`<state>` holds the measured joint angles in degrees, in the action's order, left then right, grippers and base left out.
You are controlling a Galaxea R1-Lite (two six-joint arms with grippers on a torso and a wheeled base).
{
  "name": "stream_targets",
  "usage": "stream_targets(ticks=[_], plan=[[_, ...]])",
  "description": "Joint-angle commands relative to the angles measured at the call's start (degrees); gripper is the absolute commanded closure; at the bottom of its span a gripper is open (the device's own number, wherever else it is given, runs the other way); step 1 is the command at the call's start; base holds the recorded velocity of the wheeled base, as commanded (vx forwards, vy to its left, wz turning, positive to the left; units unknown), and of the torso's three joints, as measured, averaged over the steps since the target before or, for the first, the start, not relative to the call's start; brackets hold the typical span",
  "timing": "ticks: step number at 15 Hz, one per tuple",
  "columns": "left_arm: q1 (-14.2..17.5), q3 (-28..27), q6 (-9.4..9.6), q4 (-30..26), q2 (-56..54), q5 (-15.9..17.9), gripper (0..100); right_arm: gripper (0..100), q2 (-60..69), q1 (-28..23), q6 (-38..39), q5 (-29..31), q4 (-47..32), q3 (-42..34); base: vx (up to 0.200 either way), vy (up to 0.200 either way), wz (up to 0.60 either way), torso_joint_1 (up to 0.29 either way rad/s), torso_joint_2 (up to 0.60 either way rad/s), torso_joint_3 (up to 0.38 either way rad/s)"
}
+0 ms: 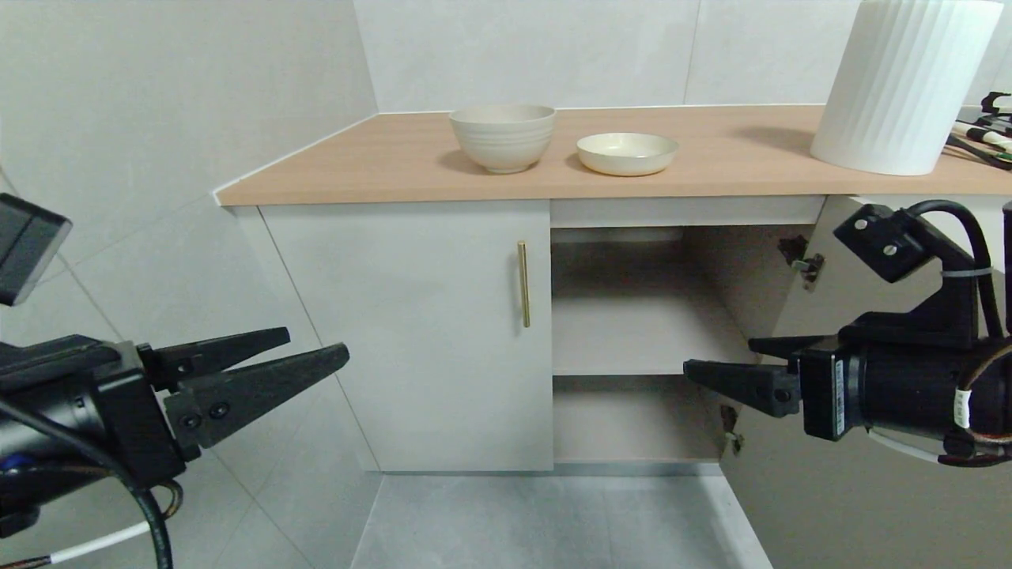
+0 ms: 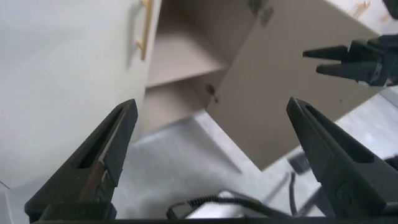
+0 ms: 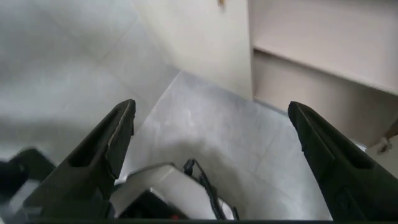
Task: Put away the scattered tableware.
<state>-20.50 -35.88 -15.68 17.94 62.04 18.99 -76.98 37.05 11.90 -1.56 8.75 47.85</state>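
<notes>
A deep cream bowl (image 1: 503, 136) and a shallow cream dish (image 1: 627, 152) stand side by side on the wooden countertop (image 1: 356, 174). Below them is a cabinet: its left door (image 1: 427, 332) is closed, and the right half is open onto a bare shelf (image 1: 632, 328) and bottom compartment (image 1: 628, 423). My left gripper (image 1: 318, 343) (image 2: 211, 109) hangs open and holds nothing, low and to the left of the closed door. My right gripper (image 1: 719, 356) (image 3: 211, 109) is open too, in front of the open compartment's right side, beside the swung-out door (image 1: 798, 506) (image 2: 292, 81).
A tall white ribbed cylinder (image 1: 909, 79) stands on the counter's right end, with cables and pens (image 1: 984, 134) beyond it. A gold handle (image 1: 523, 284) (image 2: 143, 28) runs down the closed door's edge. Grey tiled floor (image 1: 553, 521) lies before the cabinet. Tiled walls close the left and back.
</notes>
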Motion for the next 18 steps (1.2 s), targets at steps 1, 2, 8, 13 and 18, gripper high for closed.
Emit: stream_targets(ticks=[1,2,8,13,18], plan=[[0.3,-0.3,-0.06,0.1,-1.2,-0.5,0,0,0.5,-0.3,0.1,0.2,-0.3,0.4,0.000,0.000,0.00,0.000,0.00,0.000],[0.3,-0.3,-0.06,0.2,-1.2,-0.6,0,0,0.7,-0.3,0.1,0.1,-0.4,0.2,0.000,0.000,0.00,0.000,0.00,0.000],[0.4,-0.6,0.03,0.0,-0.1,-0.5,0,0,1.7,-0.1,-1.4,-0.4,-0.7,-2.1,0.100,0.000,0.00,0.000,0.00,0.000],[0.4,-1.0,0.03,0.2,1.0,-0.5,0,0,3.4,-0.1,-3.7,-0.5,-0.7,-3.0,0.200,0.000,0.00,0.005,0.00,0.004],[0.4,-1.1,0.03,0.2,1.2,-0.5,0,0,3.5,-0.1,-3.8,-0.5,-0.7,-3.3,0.160,0.000,0.00,0.000,0.00,0.002]])
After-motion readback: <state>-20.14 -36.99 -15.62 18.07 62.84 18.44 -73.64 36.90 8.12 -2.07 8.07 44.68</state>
